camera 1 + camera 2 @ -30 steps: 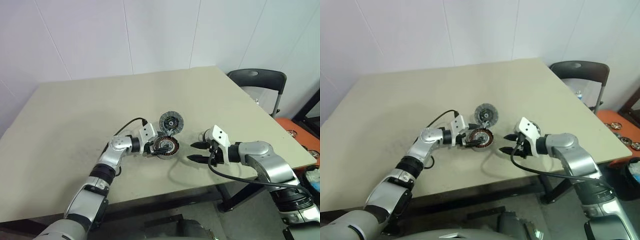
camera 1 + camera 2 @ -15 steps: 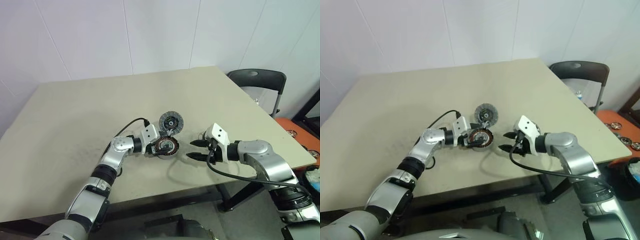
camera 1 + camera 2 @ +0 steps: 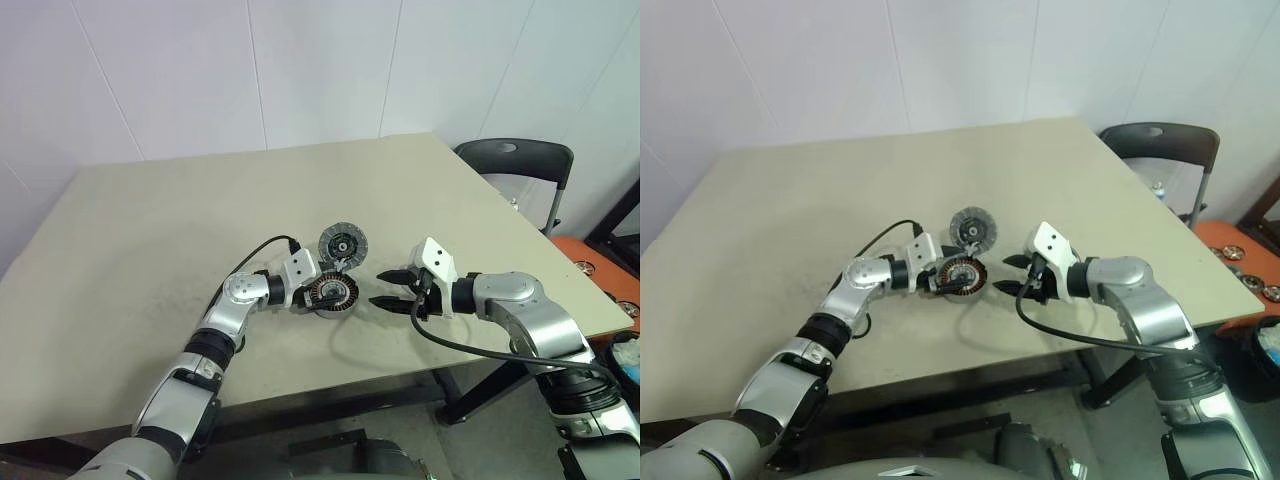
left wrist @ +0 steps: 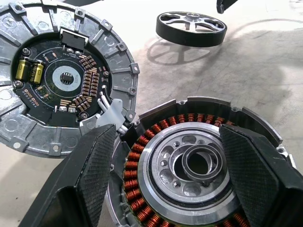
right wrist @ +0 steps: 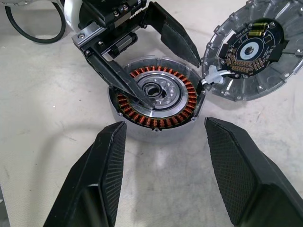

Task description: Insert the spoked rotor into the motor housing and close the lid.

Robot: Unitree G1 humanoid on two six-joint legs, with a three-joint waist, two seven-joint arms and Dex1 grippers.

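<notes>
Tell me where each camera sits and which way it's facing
Head views: forward and down at the table; both arms show.
Left wrist view: along its fingers at the motor housing, lid and spoked rotor.
Right wrist view: along its fingers at the housing; the left gripper shows.
Shared: housing and lid.

Left gripper part open over the housing, right gripper fingers spread.

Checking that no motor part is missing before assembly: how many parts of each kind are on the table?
Motor housing with copper windings: 1
Lid, lying open beside the housing and joined to it by wires: 1
Spoked rotor, lying apart on the table: 1
Total: 3
</notes>
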